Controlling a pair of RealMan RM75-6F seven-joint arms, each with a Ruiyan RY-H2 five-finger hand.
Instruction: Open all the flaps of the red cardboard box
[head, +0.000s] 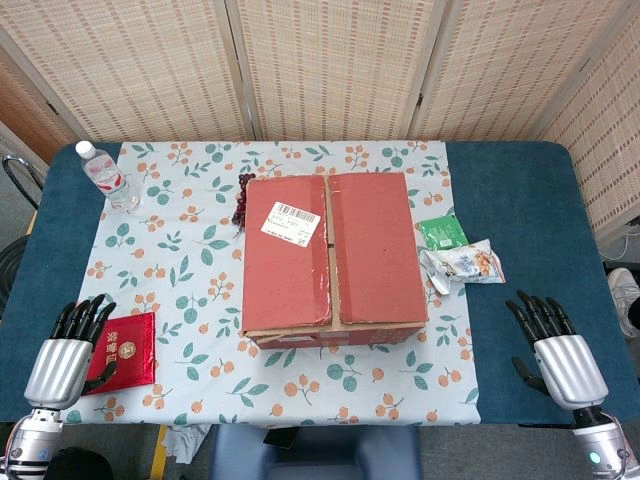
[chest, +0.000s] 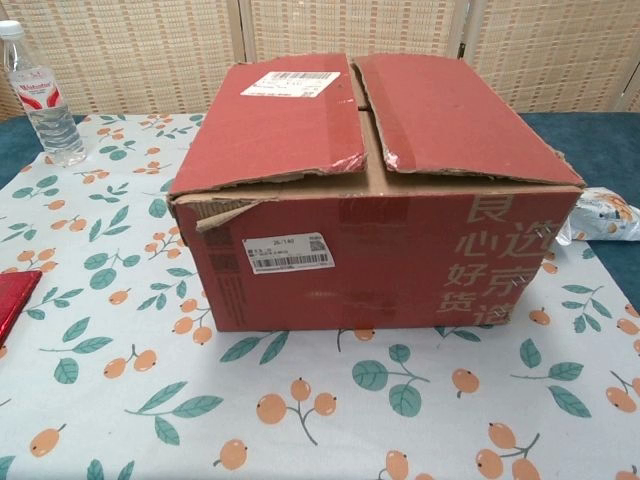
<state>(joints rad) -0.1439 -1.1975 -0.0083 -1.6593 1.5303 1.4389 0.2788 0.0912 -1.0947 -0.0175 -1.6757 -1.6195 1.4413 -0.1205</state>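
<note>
We see that the task is not yet begun: the red cardboard box (head: 334, 258) stands in the middle of the worktop (head: 520, 200), and its two top flaps (chest: 350, 110) lie closed, meeting along the centre seam. Our left robot hand (head: 68, 350) and right robot hand (head: 555, 345) rest near the worktop's front corners, fingers spread, holding nothing, well apart from the box. All flaps remain to open.
</note>
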